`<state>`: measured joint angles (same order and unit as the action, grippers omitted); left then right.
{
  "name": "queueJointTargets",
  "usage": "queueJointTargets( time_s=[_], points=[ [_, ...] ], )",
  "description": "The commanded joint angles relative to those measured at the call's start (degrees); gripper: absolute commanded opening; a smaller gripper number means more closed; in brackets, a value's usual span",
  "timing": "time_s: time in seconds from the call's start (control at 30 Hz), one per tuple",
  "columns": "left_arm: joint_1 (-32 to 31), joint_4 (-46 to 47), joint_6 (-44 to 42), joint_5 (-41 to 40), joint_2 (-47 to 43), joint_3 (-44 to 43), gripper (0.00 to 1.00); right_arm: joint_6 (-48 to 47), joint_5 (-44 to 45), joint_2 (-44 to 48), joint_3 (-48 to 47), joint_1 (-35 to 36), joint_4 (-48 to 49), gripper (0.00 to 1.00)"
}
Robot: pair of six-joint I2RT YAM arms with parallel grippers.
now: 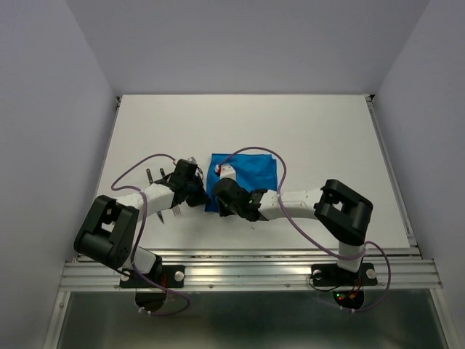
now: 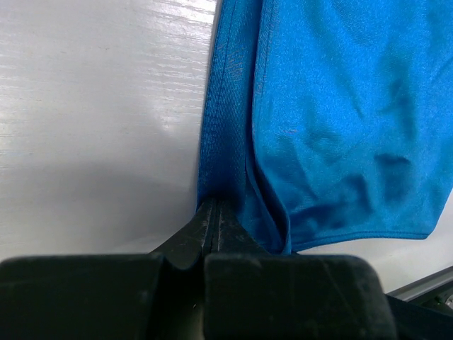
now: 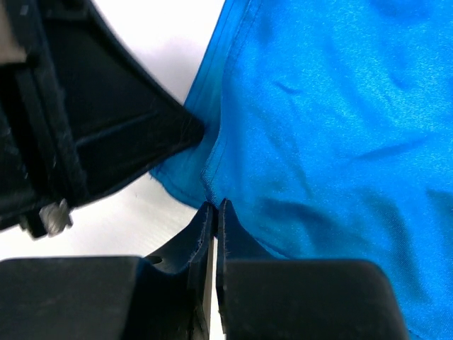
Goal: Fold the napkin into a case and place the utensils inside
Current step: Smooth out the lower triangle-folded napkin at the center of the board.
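- My left gripper is closed on the bright blue thin cloth napkin, pinching it at its near-left corner, where a doubled strip of cloth runs away from the tips along the left edge.
- My right gripper is also closed on the napkin. Its tips nip the hemmed edge just beside the left one's hold, and the black body of my left gripper fills the upper left of that wrist view.
- From the top camera, both arms reach inward and meet at the napkin's near-left corner. My left gripper and right gripper are almost touching there.
- The napkin lies flat on the white bench, near its middle. It is a roughly square patch with soft creases across it, and a layer is folded over along the left side.
- It is a broad folded cloth rather than a narrow case, and I cannot tell whether any pocket has formed between its layers.
- The slim metal utensils lie on the bench to the left of the napkin and outside it. My left arm largely covers them, but their ends show and I can tell fork from knife.
- A silver metal rail runs along the near edge of the bench and carries both arm bases.
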<state>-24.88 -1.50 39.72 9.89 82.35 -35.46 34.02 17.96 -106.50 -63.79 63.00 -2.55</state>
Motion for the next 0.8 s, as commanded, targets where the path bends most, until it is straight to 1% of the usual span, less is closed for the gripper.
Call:
queueJointTargets(
  time_s=[0.0, 0.23, 0.4, 0.53, 0.67, 0.77],
  points=[
    [0.27, -2.54, -0.7, 0.04, -0.52, 1.27, 0.0, 1.84, -0.47, 0.68, -1.25, -1.12, 3.86, 0.01],
    [0.27, -2.55, -0.61, 0.04, -0.52, 1.27, 0.0, 1.4, -2.48, 0.33, -2.3, -1.65, 4.13, 0.01],
    [0.27, -2.55, -0.61, 0.31, -0.34, 1.01, 0.0, 1.75, -6.7, -0.81, -2.22, -1.65, 6.67, 0.01],
    [0.27, -2.54, -0.61, 0.22, -0.52, 1.36, 0.0, 2.19, -7.67, -1.69, -2.92, -1.65, 7.38, 0.01],
    [0.27, -2.37, -0.53, 0.31, -0.43, 1.62, 0.0, 1.49, -10.48, -2.13, -4.06, -1.65, 8.43, 0.01],
    [0.27, -2.54, -0.61, 0.13, -0.43, 1.54, 0.0, 1.66, -10.14, -2.49, -4.33, -1.65, 8.35, 0.01]
  ],
)
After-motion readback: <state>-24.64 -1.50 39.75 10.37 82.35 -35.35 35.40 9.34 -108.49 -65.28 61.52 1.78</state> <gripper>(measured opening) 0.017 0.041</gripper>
